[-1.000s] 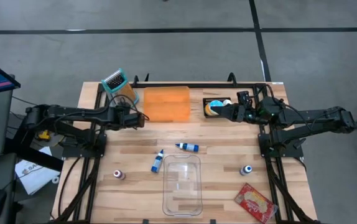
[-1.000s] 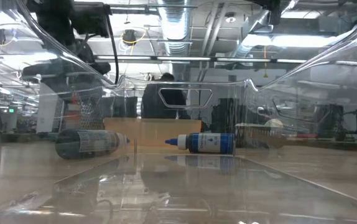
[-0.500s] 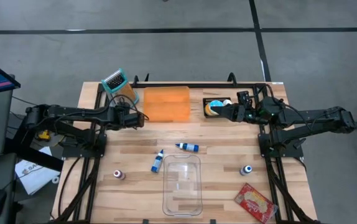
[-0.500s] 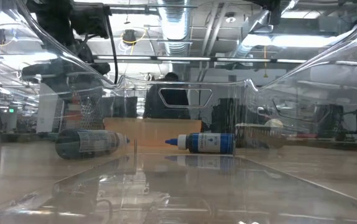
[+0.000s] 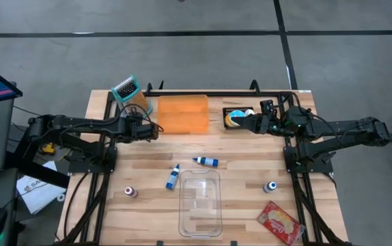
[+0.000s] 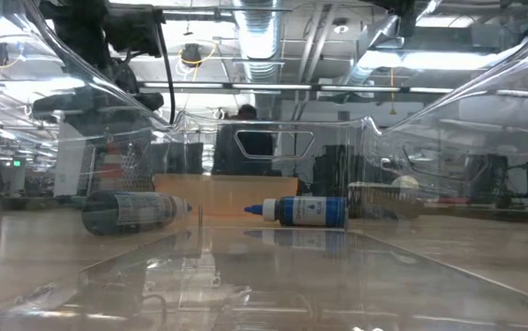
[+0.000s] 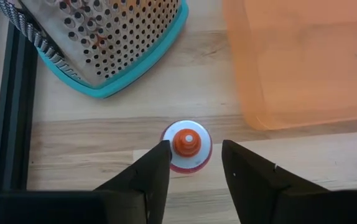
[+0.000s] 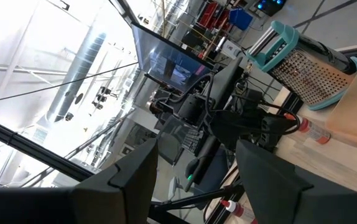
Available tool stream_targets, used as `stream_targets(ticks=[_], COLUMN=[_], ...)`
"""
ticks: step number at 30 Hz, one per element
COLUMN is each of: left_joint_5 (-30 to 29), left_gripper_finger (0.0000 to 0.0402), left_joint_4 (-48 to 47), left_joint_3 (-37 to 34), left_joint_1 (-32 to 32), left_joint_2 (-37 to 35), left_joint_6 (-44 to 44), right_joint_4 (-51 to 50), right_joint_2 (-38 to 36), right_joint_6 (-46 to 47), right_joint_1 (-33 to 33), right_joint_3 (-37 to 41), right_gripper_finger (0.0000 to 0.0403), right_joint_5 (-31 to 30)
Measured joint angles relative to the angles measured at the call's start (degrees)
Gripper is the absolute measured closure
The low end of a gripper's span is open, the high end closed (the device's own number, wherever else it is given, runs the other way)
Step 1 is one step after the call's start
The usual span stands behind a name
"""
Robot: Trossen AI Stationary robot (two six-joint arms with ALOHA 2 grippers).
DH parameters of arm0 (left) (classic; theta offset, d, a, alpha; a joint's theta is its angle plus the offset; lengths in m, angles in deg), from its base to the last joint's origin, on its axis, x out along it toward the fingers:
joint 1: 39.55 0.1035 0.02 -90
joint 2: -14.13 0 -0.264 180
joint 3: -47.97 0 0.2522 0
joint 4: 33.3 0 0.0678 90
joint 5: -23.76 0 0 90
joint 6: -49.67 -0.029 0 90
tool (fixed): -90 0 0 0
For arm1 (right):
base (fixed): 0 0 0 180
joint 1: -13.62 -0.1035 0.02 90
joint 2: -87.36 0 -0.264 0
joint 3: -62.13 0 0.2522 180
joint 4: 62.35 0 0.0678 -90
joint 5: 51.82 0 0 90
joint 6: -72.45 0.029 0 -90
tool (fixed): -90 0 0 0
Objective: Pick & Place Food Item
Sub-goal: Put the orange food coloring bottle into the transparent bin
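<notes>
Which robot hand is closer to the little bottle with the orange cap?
The left. The left gripper has its jaws on either side of the bottle with the orange cap, beside the orange bin. The right gripper is beyond that bin, far off.

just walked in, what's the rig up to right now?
The left claw is down over a small orange-capped bottle standing between the grater and the orange bin, its fingers on either side of the bottle, not visibly gripping. The right claw waits, open, by the black tray at the back. The clear container at the front is unloaded.
</notes>
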Motion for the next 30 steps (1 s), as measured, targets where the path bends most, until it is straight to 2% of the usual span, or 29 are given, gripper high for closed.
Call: stream_targets(ticks=[5, 18, 23, 30], left_joint_5=[-0.1, 0.8, 0.8, 4.8], left_gripper_finger=[0.0281, 0.0397, 0.0401, 0.0395], left_joint_4=[0.0, 0.3, -1.0, -0.5], left_joint_3=[0.0, -0.2, -0.2, -0.1], left_joint_1=[0.0, -0.4, -0.5, -0.5], left_joint_2=[0.0, -1.4, -4.7, -8.9], left_joint_6=[0.0, 0.1, -0.3, -3.9], right_joint_4=[0.0, 0.0, -0.2, 0.0], right_joint_2=[0.0, 0.0, 0.0, 0.0], right_joint_6=[0.0, 0.0, 0.5, 0.5], right_joint_1=[0.0, 0.0, 0.0, -0.4], right_joint_3=[0.0, 0.0, 0.0, 0.0], right_gripper_finger=[0.0194, 0.0194, 0.0194, 0.0194], right_joint_5=[0.0, 0.0, 0.0, 0.0])
